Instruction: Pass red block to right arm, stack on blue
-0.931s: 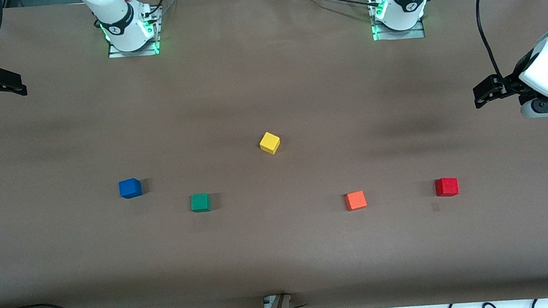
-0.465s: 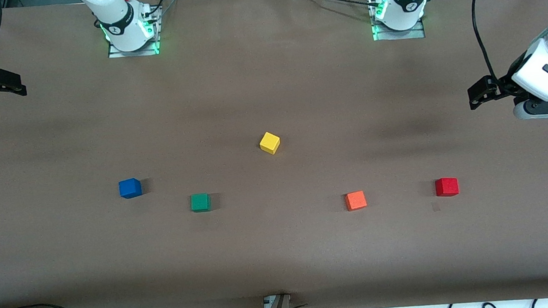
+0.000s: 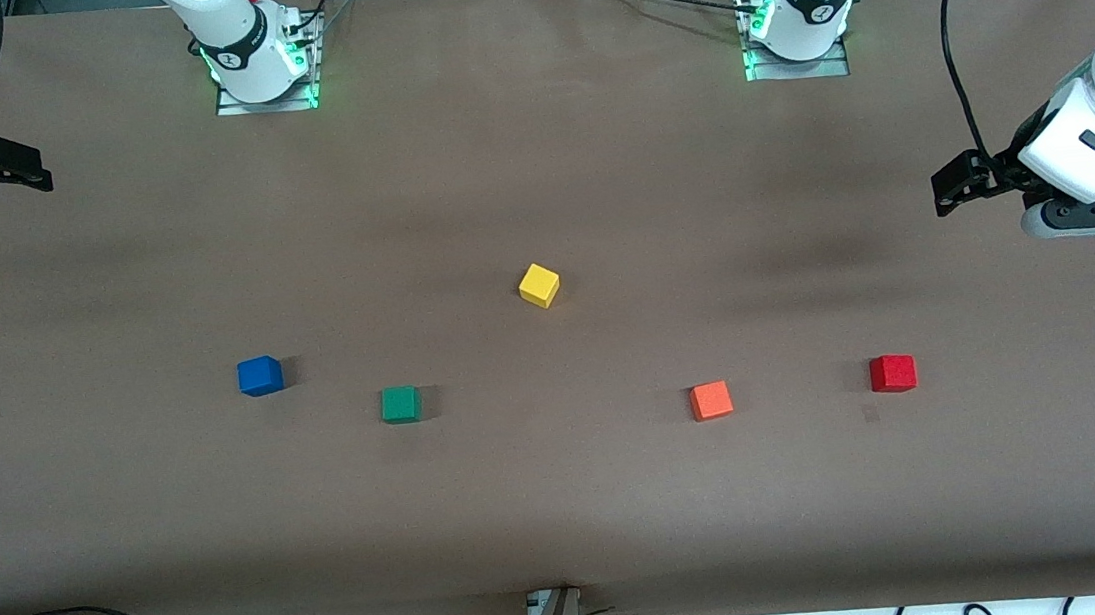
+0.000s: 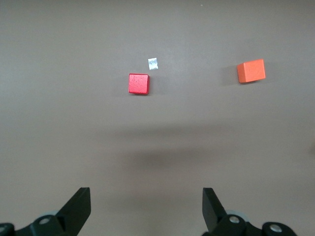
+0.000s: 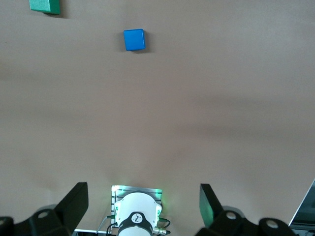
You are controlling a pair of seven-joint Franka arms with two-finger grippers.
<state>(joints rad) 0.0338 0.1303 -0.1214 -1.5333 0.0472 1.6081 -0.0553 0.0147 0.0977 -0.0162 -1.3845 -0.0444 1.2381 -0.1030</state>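
Note:
The red block (image 3: 892,373) lies on the brown table toward the left arm's end; it also shows in the left wrist view (image 4: 139,83). The blue block (image 3: 260,375) lies toward the right arm's end and shows in the right wrist view (image 5: 134,39). My left gripper (image 3: 950,191) is open and empty, up in the air over the left arm's end of the table, apart from the red block; its fingertips (image 4: 81,196) stand wide apart. My right gripper (image 3: 33,176) waits open and empty, high over the right arm's end (image 5: 143,194).
An orange block (image 3: 710,399) lies beside the red one, toward the middle. A green block (image 3: 400,404) lies near the blue one. A yellow block (image 3: 538,285) lies mid-table. A small tape scrap (image 3: 870,412) lies by the red block. The arm bases (image 3: 255,64) stand along the table's robot edge.
My left gripper has shifted a little toward the table's middle and toward the robots' side. The right arm and all blocks have not moved.

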